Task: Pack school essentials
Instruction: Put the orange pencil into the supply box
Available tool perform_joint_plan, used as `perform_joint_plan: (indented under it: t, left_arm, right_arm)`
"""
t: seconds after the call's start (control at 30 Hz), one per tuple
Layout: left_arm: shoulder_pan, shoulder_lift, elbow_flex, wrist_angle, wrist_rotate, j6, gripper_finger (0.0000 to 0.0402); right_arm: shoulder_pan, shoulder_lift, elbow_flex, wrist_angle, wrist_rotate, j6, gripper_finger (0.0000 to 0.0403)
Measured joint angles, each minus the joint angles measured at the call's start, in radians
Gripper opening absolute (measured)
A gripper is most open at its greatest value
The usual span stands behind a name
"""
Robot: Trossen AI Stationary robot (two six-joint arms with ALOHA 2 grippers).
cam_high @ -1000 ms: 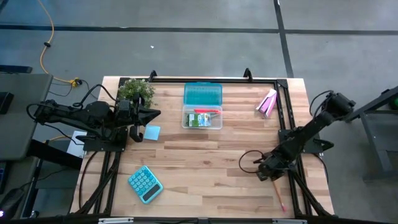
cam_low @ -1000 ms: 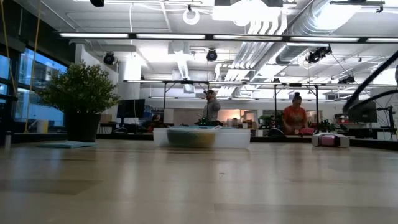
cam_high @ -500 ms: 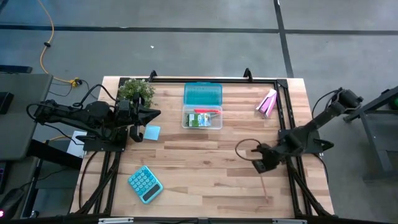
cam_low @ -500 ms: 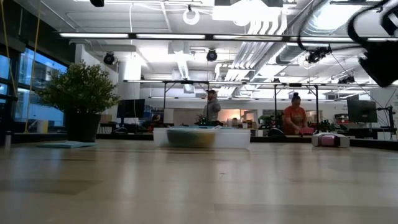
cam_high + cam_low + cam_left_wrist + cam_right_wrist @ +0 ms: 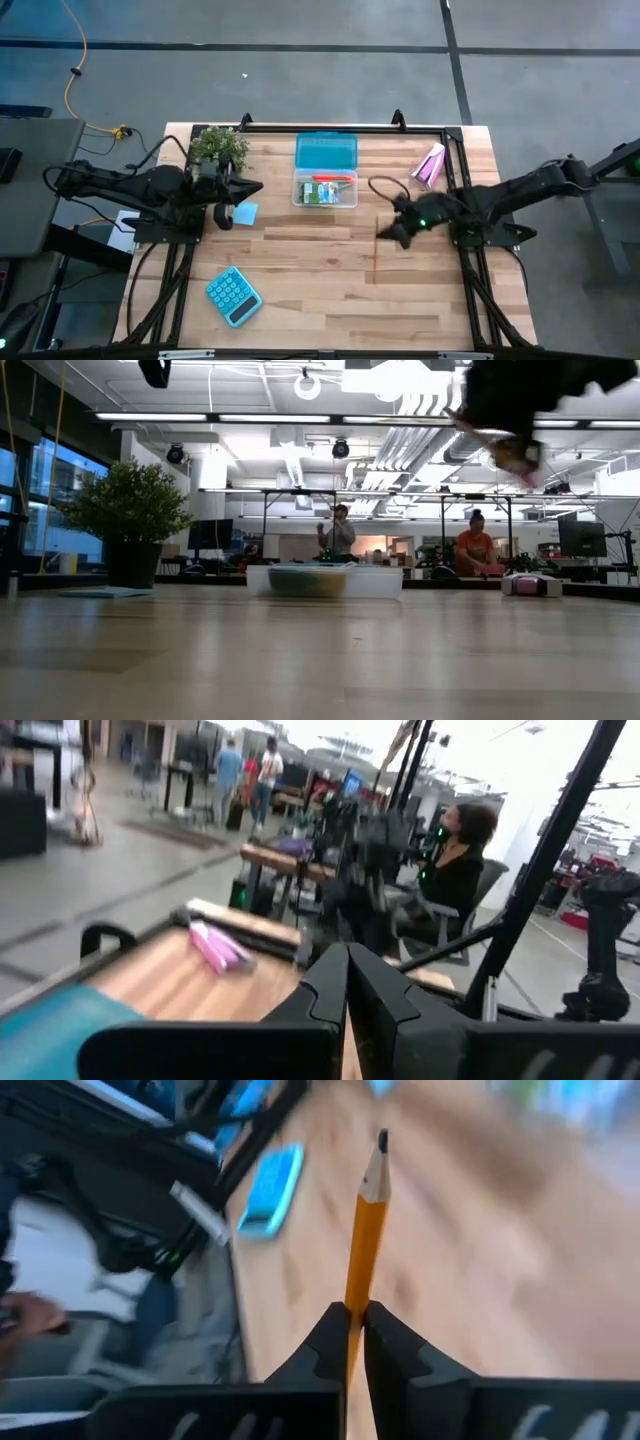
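The right gripper (image 5: 350, 1325) is clamped on a thin pencil (image 5: 365, 1220), whose sharpened orange shaft sticks out forward between the two dark fingers (image 5: 325, 1342). In the high view this gripper (image 5: 392, 232) hangs above the table (image 5: 330, 290), right of centre and nearer the right edge than the left, with the arm reaching in from beyond that edge; the pencil shows there only as a faint line below the gripper. In the low view the same gripper (image 5: 505, 410) is a dark blur high up on the right. Towards the far edge, at mid-width, sits an open clear box (image 5: 325, 190) with its teal lid (image 5: 326, 152) folded back; a pink-red pen (image 5: 333, 179) and a green item lie inside, though what else is in it cannot be told. A pink-and-white stapler (image 5: 430, 165) lies near the far right corner. A light-blue square note pad (image 5: 245, 213) lies close to the left edge, just beside the left gripper (image 5: 250, 187), which is closed on nothing and waits above that edge next to a small potted plant (image 5: 219, 146) at the far left corner. A teal calculator (image 5: 232, 295) rests tilted towards the near left corner.
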Motion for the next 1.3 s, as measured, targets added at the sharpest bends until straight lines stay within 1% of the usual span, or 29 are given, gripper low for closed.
perform_joint_plan:
  t: [0.17,0.3,0.37,0.47,0.6,0.73,0.8,1.1,1.3]
  left_arm:
    - [0.001,0.054,0.000,-0.009,0.024,-0.074,0.0000]
    - [0.020,0.108,0.021,0.007,0.059,-0.149,0.0000]
    - [0.042,0.137,0.046,0.008,0.109,-0.170,0.0000]
    - [0.076,0.175,0.085,0.007,0.184,-0.162,0.0000]
    - [0.120,0.205,0.142,-0.035,0.237,-0.135,0.0000]
    - [0.153,0.218,0.187,-0.136,0.239,-0.150,0.0000]
    - [0.165,0.220,0.199,-0.157,0.239,-0.150,0.0000]
    - [0.191,0.220,0.201,-0.155,0.242,-0.139,0.0000]
    - [0.191,0.220,0.201,-0.154,0.244,-0.105,0.0000]
  right_arm:
    - [-0.145,0.112,0.205,-0.024,0.005,-0.343,0.0000]
    - [-0.222,0.214,0.389,-0.107,-0.021,-0.564,0.0000]
    - [-0.248,0.268,0.485,-0.172,-0.032,-0.645,0.0000]
    - [-0.273,0.335,0.607,-0.258,-0.057,-0.737,0.0000]
    - [-0.277,0.392,0.710,-0.322,-0.070,-0.814,0.0000]
    - [-0.272,0.404,0.740,-0.335,-0.071,-0.832,0.0000]
    - [-0.272,0.404,0.740,-0.338,-0.071,-0.838,0.0000]
    - [-0.272,0.404,0.740,-0.339,-0.070,-0.841,0.0000]
    - [-0.272,0.404,0.740,-0.342,-0.068,-0.849,0.0000]
